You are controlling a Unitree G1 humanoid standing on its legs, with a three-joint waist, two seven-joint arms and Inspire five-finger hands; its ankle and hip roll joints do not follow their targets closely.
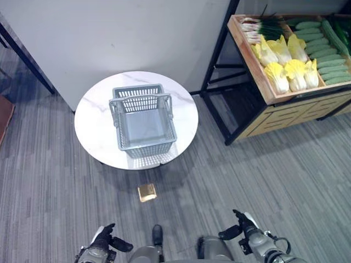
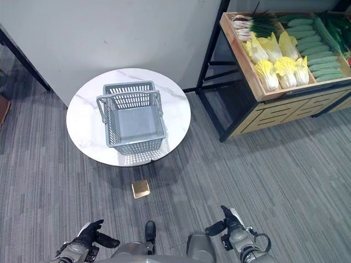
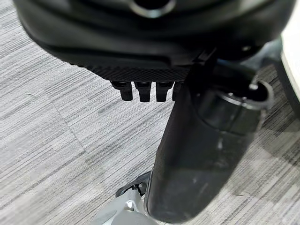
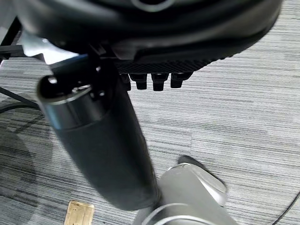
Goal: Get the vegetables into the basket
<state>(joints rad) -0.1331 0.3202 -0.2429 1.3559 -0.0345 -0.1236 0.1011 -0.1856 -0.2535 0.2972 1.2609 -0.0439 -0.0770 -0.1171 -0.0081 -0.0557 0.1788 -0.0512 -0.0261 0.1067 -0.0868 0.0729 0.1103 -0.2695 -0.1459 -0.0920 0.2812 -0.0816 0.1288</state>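
An empty grey plastic basket (image 1: 125, 135), its handles up, stands in the middle of a round white marble table (image 1: 93, 126). The vegetables lie in a wooden crate (image 1: 256, 71) on a rack at the far right: yellow-white cabbages (image 1: 285, 66), green cucumbers (image 1: 328, 55) and scallions (image 1: 263, 24). My left hand (image 1: 101, 242) hangs a little above table height, well short of the table, fingers relaxed and holding nothing. My right hand (image 1: 248, 226) hangs the same way, below and apart from the crate. Each wrist view shows bare carpet past the left hand (image 3: 140, 47) and the right hand (image 4: 154, 37).
A small golden square block (image 1: 147, 192) lies on the grey carpet just in front of the table. The rack's black metal frame (image 1: 215, 71) stands between table and crate. A white wall panel (image 1: 126, 38) rises behind the table.
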